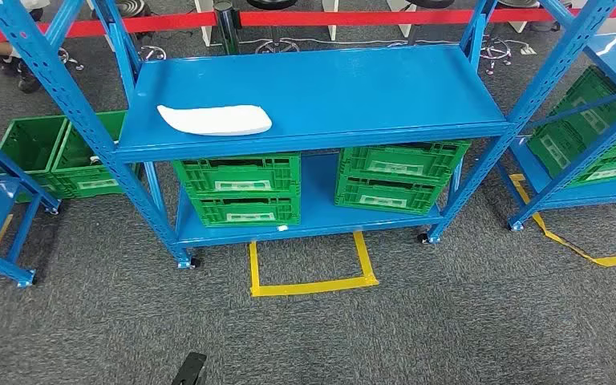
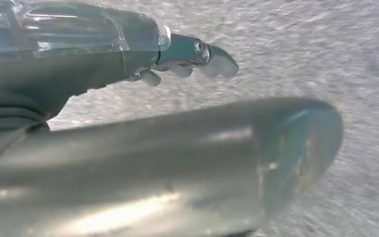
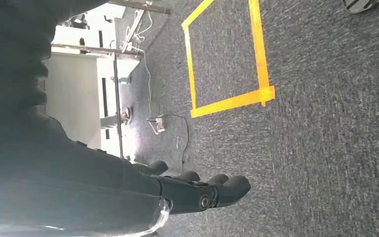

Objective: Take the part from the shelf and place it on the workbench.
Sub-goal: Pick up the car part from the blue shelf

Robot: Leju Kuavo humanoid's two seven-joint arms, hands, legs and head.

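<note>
The part (image 1: 215, 119) is a long white curved piece lying flat on the left half of the blue shelf's upper board (image 1: 345, 88), in the head view. My left hand (image 2: 103, 59) hangs over grey carpet, fingers (image 2: 217, 61) stretched out and the thick thumb (image 2: 177, 163) apart from them, nothing in it. My right hand (image 3: 187, 192) also hangs above the carpet with its dark fingers extended and nothing held. Both hands are far from the part.
Green crates (image 1: 245, 188) (image 1: 397, 176) fill the lower shelf board. A yellow tape square (image 1: 313, 285) marks the floor before the shelf. More blue racks with green crates (image 1: 48, 152) (image 1: 593, 128) stand left and right. A red barrier (image 1: 369, 16) runs behind.
</note>
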